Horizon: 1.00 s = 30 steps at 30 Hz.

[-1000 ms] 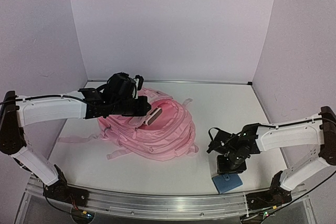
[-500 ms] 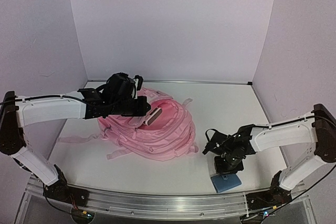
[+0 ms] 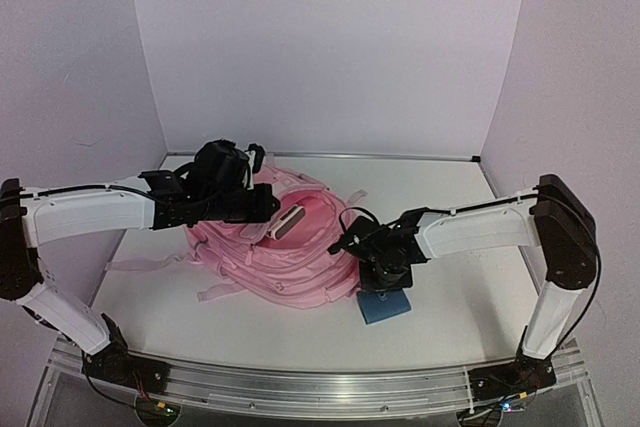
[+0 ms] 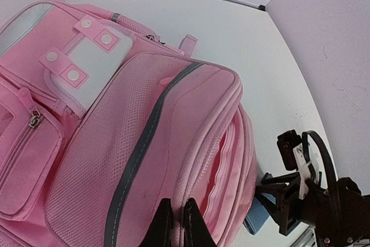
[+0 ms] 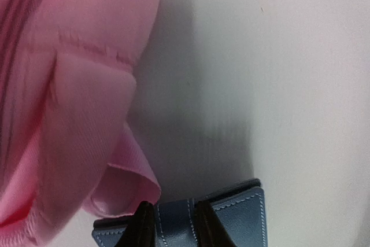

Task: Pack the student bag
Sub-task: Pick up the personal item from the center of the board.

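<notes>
A large pink fabric backpack, the student bag (image 3: pixel 290 262), lies front-up on the white counter (image 3: pixel 450 197), left of centre, with its pink shoulder straps (image 3: pixel 140 265) trailing toward the left edge. The left wrist view shows a mesh front panel crossed by a dark grey stripe (image 4: pixel 139 154), a pale grey patch with pink snap tabs (image 4: pixel 98 65) and a zipped side pocket (image 4: pixel 29 160). The left jaws are pressed almost together on pink fabric at the rim of the bag's mouth. The black wrist above them leaves most of the darker pink interior in view. The right jaws stand narrow on a flat blue leather-look wallet with pale stitching (image 3: pixel 385 307), which sits just beside the bag's near right corner. The right wrist view is blurred, and its lower edge cuts off most of the wallet.
</notes>
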### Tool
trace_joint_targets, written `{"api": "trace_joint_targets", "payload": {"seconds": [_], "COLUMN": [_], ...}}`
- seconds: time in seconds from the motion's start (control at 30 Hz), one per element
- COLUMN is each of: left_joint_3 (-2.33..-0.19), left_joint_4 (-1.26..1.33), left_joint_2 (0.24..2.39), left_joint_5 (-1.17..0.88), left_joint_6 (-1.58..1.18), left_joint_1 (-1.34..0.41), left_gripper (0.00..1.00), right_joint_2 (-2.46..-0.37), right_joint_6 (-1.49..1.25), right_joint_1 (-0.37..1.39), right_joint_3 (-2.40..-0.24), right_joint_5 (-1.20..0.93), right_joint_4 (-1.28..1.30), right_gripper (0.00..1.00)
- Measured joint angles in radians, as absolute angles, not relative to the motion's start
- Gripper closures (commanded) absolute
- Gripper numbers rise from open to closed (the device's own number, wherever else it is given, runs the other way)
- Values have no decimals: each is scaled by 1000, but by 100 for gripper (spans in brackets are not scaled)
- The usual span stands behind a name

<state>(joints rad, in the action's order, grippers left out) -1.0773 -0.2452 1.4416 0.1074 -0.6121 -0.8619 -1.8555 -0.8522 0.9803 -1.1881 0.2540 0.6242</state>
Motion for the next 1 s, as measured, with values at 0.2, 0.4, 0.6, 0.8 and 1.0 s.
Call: {"api": "trace_joint_targets", "payload": {"seconds": [0.2, 0.4, 0.6, 0.8, 1.0], "left_joint_3": [-1044, -1038, -1039, -1040, -1040], "left_joint_4": [-254, -260, -253, -243, -243], "left_joint_2": [1404, 1397, 1409, 1423, 1423], "left_joint_5": [119, 123, 105, 82, 80], "left_joint_6": [-620, -625, -625, -619, -617], "left_joint_1": [-858, -854, -852, -852, -851], "left_gripper": [100, 100, 100, 100, 100], "right_joint_2": [-1868, -1695, -1499, -1445, -1444], "right_joint_6": [-813, -862, -981, -1084, -1156], "right_joint_1": [934, 904, 904, 904, 904], "right_joint_3": [-1242, -1069, -865, -733, -676], "right_joint_5": [263, 196, 87, 9, -48], "right_joint_4": [628, 596, 533, 449, 362], "right_gripper": [22, 26, 37, 46, 56]}}
